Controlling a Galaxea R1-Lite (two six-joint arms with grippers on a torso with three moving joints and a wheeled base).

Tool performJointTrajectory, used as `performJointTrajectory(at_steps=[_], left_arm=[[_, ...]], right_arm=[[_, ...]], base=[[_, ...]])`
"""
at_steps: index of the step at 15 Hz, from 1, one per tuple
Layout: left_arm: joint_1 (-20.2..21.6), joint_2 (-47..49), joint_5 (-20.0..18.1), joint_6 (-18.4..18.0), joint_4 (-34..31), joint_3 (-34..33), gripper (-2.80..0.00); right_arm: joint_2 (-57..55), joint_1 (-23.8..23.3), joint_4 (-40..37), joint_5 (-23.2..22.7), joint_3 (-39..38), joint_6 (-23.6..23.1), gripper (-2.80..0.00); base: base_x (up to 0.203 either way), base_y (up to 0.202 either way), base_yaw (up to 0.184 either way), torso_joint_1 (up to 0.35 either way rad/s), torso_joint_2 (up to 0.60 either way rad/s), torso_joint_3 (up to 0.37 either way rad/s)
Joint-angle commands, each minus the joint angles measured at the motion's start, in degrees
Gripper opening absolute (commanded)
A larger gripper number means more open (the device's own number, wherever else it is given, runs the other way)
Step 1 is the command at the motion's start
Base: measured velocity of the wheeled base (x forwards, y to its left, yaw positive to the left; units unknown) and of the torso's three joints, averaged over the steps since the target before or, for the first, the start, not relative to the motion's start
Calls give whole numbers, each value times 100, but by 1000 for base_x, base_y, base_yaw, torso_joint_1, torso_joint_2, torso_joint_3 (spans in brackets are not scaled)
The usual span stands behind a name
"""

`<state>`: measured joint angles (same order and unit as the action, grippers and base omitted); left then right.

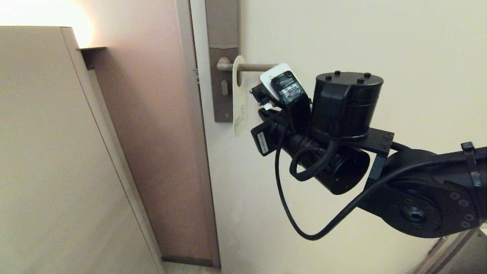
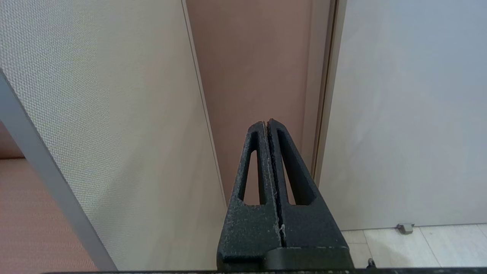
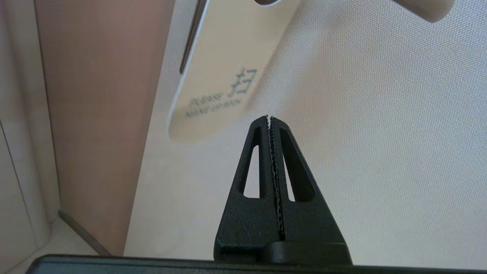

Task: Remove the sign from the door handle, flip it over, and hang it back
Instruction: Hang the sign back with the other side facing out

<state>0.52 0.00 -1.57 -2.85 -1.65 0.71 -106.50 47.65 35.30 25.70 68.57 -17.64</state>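
The sign (image 1: 239,99) hangs by its oval hole on the door handle (image 1: 253,67), edge-on to the head view. Its pale cream face shows, with a dark Chinese character and small lettering; no blue side is visible. In the right wrist view the sign (image 3: 213,87) hangs in front of the door, with the handle's rounded end (image 3: 422,7) above. My right gripper (image 3: 269,118) is shut and empty, just off the sign's lower edge and not touching it. In the head view the right gripper (image 1: 255,99) is mostly hidden behind its wrist. My left gripper (image 2: 266,122) is shut and empty, low down.
The tall lock plate (image 1: 222,76) with its keyhole sits at the door's edge. A pinkish wall strip (image 1: 159,133) and a beige cabinet side (image 1: 49,152) stand to the left. A door stop (image 2: 404,227) sits on the tiled floor.
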Motion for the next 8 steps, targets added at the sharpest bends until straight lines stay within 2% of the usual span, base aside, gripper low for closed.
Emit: performJointTrajectory(at_steps=[1, 5, 8], left_arm=[[0, 9, -1, -5, -2, 0, -280], [0, 9, -1, -5, -2, 0, -280], [4, 9, -1, -5, -2, 0, -280]], right_arm=[[-87, 5, 20, 18, -2, -19, -280], [-546, 2, 30, 23, 151, -20, -280], [-1086, -3, 41, 30, 759, -12, -280]], base=[[0, 0, 0, 0, 0, 0], [0, 0, 0, 0, 0, 0], [0, 0, 0, 0, 0, 0]])
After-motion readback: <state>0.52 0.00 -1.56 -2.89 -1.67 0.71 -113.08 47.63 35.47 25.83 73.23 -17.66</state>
